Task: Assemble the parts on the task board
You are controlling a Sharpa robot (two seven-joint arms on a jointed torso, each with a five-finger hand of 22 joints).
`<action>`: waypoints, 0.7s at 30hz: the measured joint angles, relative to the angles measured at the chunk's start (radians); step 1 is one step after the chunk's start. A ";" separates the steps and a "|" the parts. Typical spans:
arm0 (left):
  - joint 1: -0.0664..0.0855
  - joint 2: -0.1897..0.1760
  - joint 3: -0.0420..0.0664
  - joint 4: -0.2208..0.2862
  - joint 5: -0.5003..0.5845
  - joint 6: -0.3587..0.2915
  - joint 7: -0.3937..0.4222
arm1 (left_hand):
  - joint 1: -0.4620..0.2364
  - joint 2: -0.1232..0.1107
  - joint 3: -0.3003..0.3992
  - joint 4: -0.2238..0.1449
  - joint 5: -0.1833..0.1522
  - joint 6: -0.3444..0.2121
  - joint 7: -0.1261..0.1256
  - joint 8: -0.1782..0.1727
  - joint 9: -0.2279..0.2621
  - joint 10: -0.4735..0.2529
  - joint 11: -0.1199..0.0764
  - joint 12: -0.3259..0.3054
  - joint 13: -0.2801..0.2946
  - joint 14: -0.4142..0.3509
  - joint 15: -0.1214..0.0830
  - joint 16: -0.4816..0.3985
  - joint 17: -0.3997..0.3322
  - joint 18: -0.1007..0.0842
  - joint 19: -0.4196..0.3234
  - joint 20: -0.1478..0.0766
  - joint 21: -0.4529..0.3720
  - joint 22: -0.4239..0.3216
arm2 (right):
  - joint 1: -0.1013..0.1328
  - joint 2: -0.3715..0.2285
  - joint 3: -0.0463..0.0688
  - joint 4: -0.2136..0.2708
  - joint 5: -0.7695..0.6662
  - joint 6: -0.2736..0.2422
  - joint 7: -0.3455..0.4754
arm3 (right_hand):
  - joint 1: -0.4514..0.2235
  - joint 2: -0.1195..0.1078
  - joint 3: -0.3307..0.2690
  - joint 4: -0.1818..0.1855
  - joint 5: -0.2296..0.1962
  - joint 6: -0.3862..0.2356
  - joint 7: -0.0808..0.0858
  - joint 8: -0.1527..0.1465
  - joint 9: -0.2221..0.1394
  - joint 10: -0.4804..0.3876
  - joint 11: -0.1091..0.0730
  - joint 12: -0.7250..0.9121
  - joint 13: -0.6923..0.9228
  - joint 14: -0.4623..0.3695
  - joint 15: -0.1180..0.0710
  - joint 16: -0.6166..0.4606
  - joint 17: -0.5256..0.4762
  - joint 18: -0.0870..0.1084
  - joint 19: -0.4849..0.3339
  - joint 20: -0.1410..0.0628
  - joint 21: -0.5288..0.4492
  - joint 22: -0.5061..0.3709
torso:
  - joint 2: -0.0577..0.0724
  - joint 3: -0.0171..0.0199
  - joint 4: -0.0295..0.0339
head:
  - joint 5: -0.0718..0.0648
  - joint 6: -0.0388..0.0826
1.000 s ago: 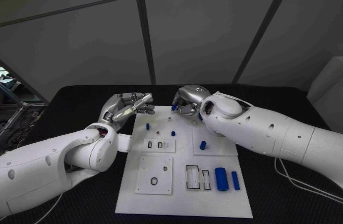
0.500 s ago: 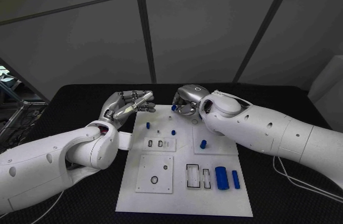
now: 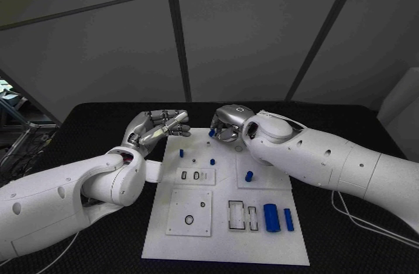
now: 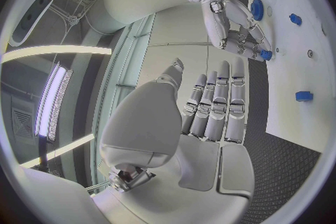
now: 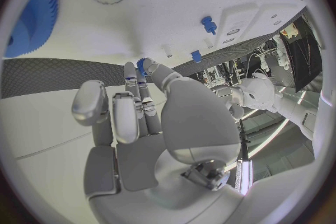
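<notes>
The white task board (image 3: pixel 262 250) lies in the middle of the black table. My right hand (image 3: pixel 229 122) hovers over the board's far edge and pinches a small blue part (image 3: pixel 212 132) at its fingertips; the part also shows in the left wrist view (image 4: pixel 266 55) and the right wrist view (image 5: pixel 143 64). My left hand (image 3: pixel 161 125) is raised over the board's far left corner, fingers straight, thumb apart, holding nothing (image 4: pixel 213 106). Two small blue pegs (image 3: pixel 181 154) (image 3: pixel 212 162) stand on the board below the hands.
A blue peg (image 3: pixel 248 177) stands on the right plate, and two blue cylinders (image 3: pixel 270 217) (image 3: pixel 288 219) lie near the front right beside rectangular slots (image 3: pixel 235 215). A blue gear (image 5: pixel 31 17) lies on the board near my right hand. Black table (image 3: pixel 96 119) surrounds the board.
My left hand has stayed still. The right hand keeps the blue part at nearly the same spot.
</notes>
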 measured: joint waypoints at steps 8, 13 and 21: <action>0.001 0.001 0.000 -0.002 0.000 0.000 -0.001 | 0.000 0.000 0.000 0.000 0.000 0.000 0.000 -0.005 0.000 0.000 0.000 -0.004 0.000 -0.003 0.003 0.000 0.002 0.000 0.000 0.000 0.000 0.001 | 0.000 0.004 -0.001 -0.002 -0.002 0.010 -0.005 | -0.028 -0.028 -0.003 0.020 0.004 -0.065 0.026 -0.020 0.008 -0.084 0.027 -0.007 -0.014 0.000 0.025 0.000 -0.009 0.000 -0.022 0.022 0.000 -0.018 | 0.000 0.0000 0.0000 | 0.003 -0.003; 0.002 0.000 0.000 -0.002 0.000 0.000 -0.001 | 0.000 0.000 0.000 0.000 0.000 0.000 0.000 -0.005 0.000 0.000 0.000 -0.004 0.000 -0.003 0.003 0.000 0.002 0.000 0.000 0.000 0.000 0.001 | 0.000 0.003 -0.001 -0.001 -0.003 0.007 -0.007 | -0.033 -0.057 -0.030 0.034 -0.029 -0.220 0.037 -0.020 -0.010 -0.195 0.044 -0.007 -0.023 0.003 0.037 -0.022 -0.062 0.000 -0.070 0.044 -0.045 -0.094 | 0.000 0.0000 -0.0007 | 0.003 -0.003; 0.002 -0.003 0.000 -0.006 0.000 0.001 -0.002 | 0.000 0.000 0.000 0.000 0.000 0.000 0.000 -0.005 0.000 0.000 0.000 -0.004 0.000 -0.004 0.003 0.000 0.001 0.000 0.000 0.000 0.000 0.001 | 0.000 -0.059 -0.001 0.083 0.004 -0.020 -0.008 | -0.030 -0.059 -0.052 0.043 0.008 -0.235 0.037 -0.020 -0.004 -0.201 0.044 0.018 -0.018 0.003 0.036 -0.023 -0.069 0.000 -0.070 0.044 -0.046 -0.088 | -0.001 0.0019 -0.0017 | 0.004 -0.001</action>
